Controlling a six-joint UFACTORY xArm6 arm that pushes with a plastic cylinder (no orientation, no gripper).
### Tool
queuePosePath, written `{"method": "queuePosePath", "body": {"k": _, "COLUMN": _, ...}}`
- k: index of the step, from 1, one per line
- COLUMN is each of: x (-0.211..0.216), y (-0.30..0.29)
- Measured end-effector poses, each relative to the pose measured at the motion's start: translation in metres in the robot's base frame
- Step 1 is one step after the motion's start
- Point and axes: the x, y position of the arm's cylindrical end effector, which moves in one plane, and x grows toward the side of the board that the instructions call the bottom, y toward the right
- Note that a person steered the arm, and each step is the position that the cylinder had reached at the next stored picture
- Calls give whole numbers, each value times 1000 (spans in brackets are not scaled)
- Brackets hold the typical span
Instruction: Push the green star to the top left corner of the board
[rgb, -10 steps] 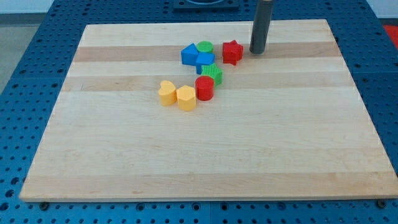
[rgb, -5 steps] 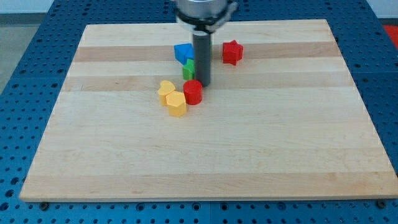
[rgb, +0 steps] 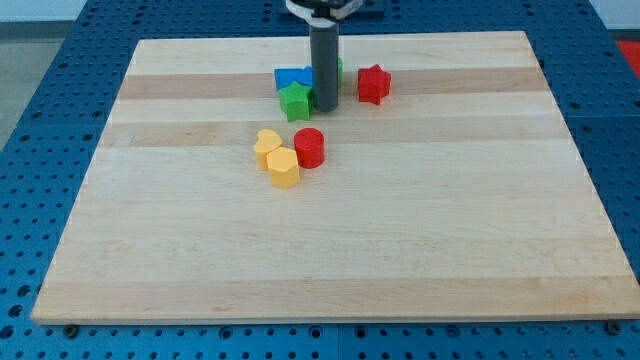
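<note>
- The wooden tabletop (rgb: 420, 250) carried all blocks in its upper middle.
- The rod's tip (rgb: 324, 107) stood touching the green star's (rgb: 295, 101) right side; no hand was fitted.
- A blue block (rgb: 289, 79) sat just behind the star.
- The red star (rgb: 373, 84) lay right of the rod.

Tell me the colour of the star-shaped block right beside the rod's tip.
Green: the green star sits just left of my tip in the camera view.
</note>
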Motion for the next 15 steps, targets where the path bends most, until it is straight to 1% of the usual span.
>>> {"method": "queuePosePath", "body": {"k": 1, "x": -1, "y": -1}}
{"method": "queuePosePath", "body": {"k": 2, "x": 3, "y": -31}}
{"method": "queuePosePath", "body": {"k": 3, "x": 29, "y": -77}}
{"method": "queuePosePath", "body": {"k": 4, "x": 55, "y": -83}}
{"method": "queuePosePath", "body": {"k": 5, "x": 47, "y": -126}}
{"method": "queuePosePath", "body": {"k": 6, "x": 4, "y": -184}}
{"method": "queuePosePath", "body": {"k": 7, "x": 0, "y": -191}}
{"method": "queuePosePath", "body": {"k": 8, "x": 31, "y": -151}}
{"method": "queuePosePath", "body": {"k": 9, "x": 15, "y": -114}}
{"method": "queuePosePath", "body": {"k": 10, "x": -26, "y": -141}}
{"method": "queuePosePath", "body": {"k": 11, "x": -42, "y": -192}}
{"method": "queuePosePath", "body": {"k": 12, "x": -25, "y": -184}}
{"method": "queuePosePath", "body": {"k": 13, "x": 16, "y": -156}}
{"method": "queuePosePath", "body": {"k": 14, "x": 29, "y": -191}}
{"method": "queuePosePath", "body": {"k": 15, "x": 11, "y": -236}}
